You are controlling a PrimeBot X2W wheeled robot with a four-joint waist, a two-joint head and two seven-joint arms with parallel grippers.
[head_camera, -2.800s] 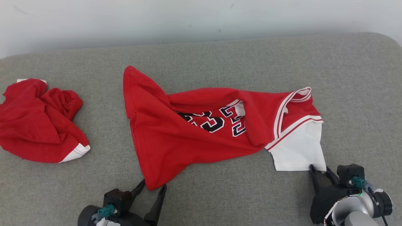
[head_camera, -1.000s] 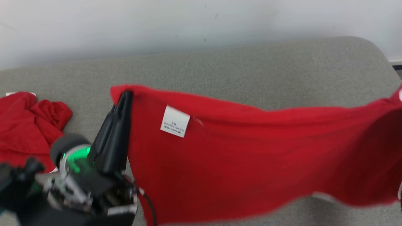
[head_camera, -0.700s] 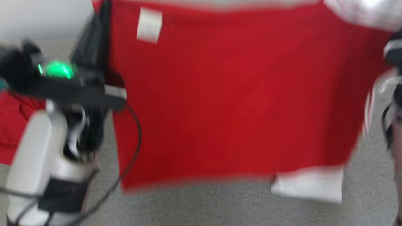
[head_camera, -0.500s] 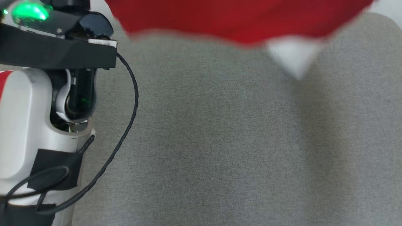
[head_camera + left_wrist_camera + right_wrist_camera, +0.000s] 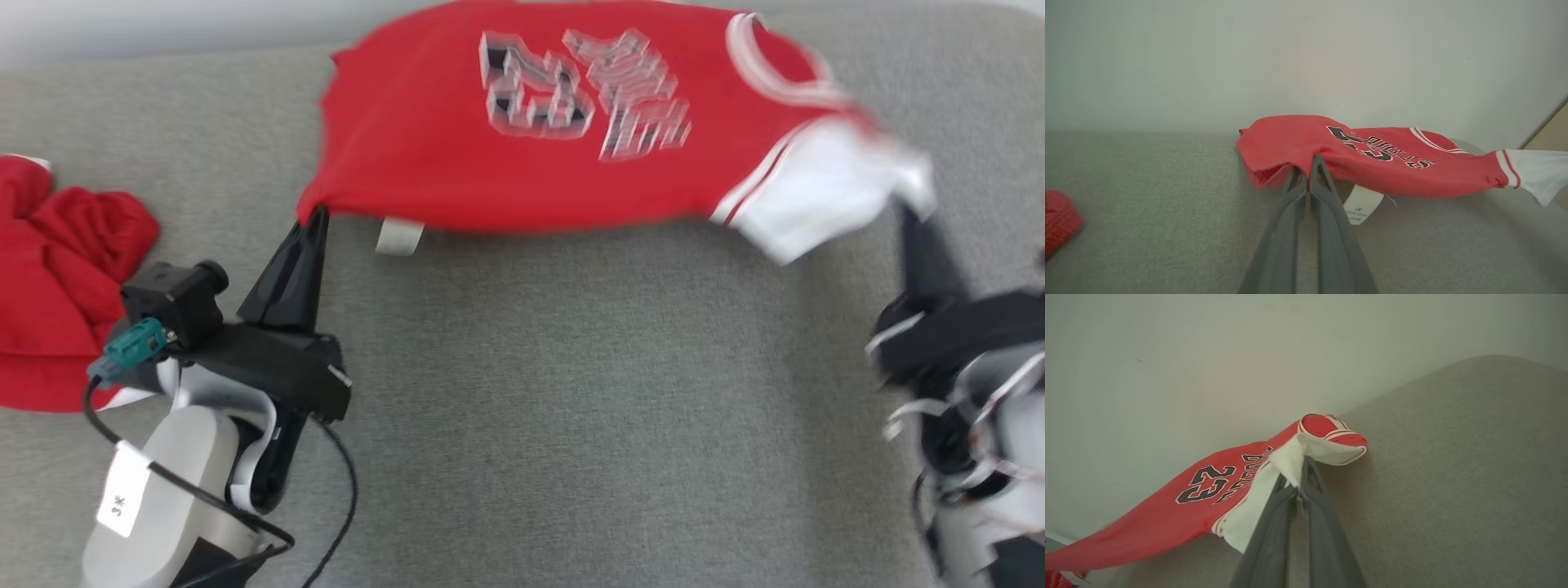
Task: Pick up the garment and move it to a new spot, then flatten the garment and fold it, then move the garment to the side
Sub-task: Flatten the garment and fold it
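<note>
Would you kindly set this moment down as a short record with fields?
Garment: red jersey, stretched over the grey cushion, number side up
Left fingers: shut on the jersey's red corner
Right fingers: shut on its white sleeve
Label: hanging below the edge near the left fingers
Aside: another red garment, crumpled, far left

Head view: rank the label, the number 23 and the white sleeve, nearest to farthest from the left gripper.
1. Label: hanging just right of the left gripper.
2. Number 23: up and right, on the garment.
3. White sleeve: far right end.
</note>
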